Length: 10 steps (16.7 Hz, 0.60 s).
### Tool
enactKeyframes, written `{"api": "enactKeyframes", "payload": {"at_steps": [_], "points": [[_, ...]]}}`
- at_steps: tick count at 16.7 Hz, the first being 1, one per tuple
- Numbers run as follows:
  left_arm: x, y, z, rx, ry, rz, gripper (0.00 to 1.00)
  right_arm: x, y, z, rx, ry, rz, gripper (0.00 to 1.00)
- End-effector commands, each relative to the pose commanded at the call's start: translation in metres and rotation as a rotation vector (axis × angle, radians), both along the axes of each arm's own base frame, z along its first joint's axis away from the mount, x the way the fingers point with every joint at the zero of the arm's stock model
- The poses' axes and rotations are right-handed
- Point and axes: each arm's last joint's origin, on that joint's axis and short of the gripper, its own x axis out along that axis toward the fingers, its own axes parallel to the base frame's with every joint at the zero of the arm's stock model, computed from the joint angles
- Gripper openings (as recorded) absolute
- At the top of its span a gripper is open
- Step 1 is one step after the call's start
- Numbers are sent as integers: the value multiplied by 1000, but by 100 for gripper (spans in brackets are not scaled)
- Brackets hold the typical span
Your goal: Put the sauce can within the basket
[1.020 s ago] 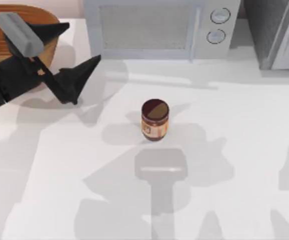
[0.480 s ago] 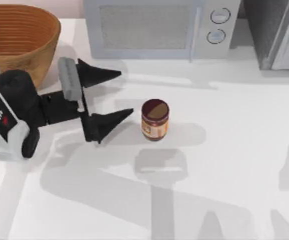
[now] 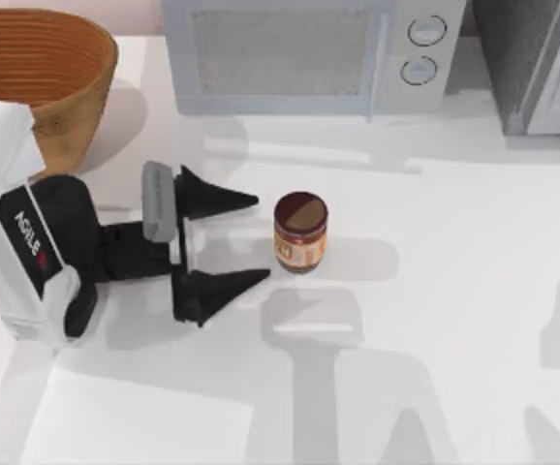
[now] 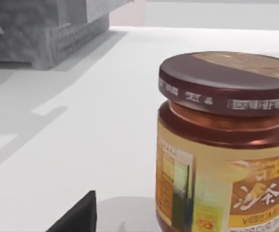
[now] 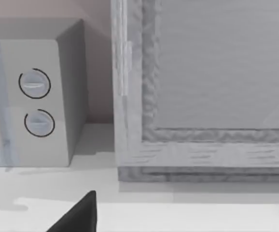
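The basket (image 3: 38, 77) is sitting cut off at the table's far left corner, behind the left gripper (image 3: 243, 237). Since half a second ago that claw has been advancing toward the sauce can (image 3: 300, 232), which is standing upright just ahead of its fingertips. Its fingers are spreading wide, holding and touching nothing.

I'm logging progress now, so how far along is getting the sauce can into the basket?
Nothing is finished yet: the sauce can stands upright on the table, apart from the basket at the far left. In hand: the left gripper is open beside the can, fingers pointing at it, not touching. Left: grasping, carrying, placing it inside.
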Motion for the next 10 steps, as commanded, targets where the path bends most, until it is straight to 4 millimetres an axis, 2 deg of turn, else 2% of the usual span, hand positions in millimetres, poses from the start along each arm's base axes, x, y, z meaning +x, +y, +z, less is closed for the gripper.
{"api": "enactKeyframes", "payload": {"at_steps": [2, 4, 10], "points": [[0, 2, 0, 1, 4, 7, 100, 0, 0, 0, 0, 0, 0, 100], [1, -4, 0, 1, 1, 3, 100, 0, 0, 0, 0, 0, 0, 100], [8, -58, 0, 0, 0, 0, 100, 0, 0, 0, 0, 0, 0, 100]]}}
